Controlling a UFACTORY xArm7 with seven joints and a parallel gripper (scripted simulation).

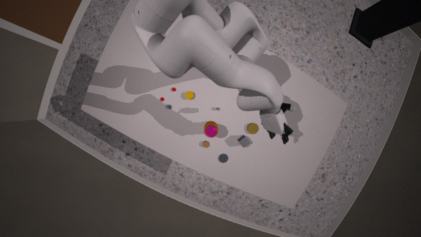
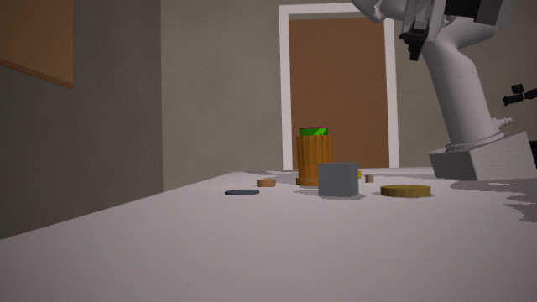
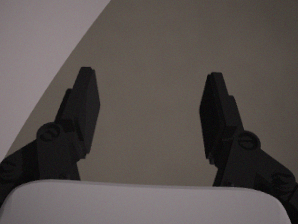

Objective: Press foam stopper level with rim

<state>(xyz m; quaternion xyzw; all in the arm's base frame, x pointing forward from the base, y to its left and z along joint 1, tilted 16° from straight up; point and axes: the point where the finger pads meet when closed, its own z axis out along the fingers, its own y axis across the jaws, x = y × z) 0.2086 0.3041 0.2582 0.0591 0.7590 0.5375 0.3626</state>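
One gripper (image 1: 279,135), two fingers parted and holding nothing, one orange jar (image 2: 314,161) with its green foam stopper (image 2: 314,131) proud of the rim, well apart from them, one grey cube (image 1: 244,141) and one olive disc (image 1: 252,128) nearer.

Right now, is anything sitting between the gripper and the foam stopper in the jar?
A magenta disc blocks it. The gripper hangs in the air off to one side, holding nothing. The stopper pokes above the jar with that disc on it. A mustard disc and grey cube lie between them, but low on the table.
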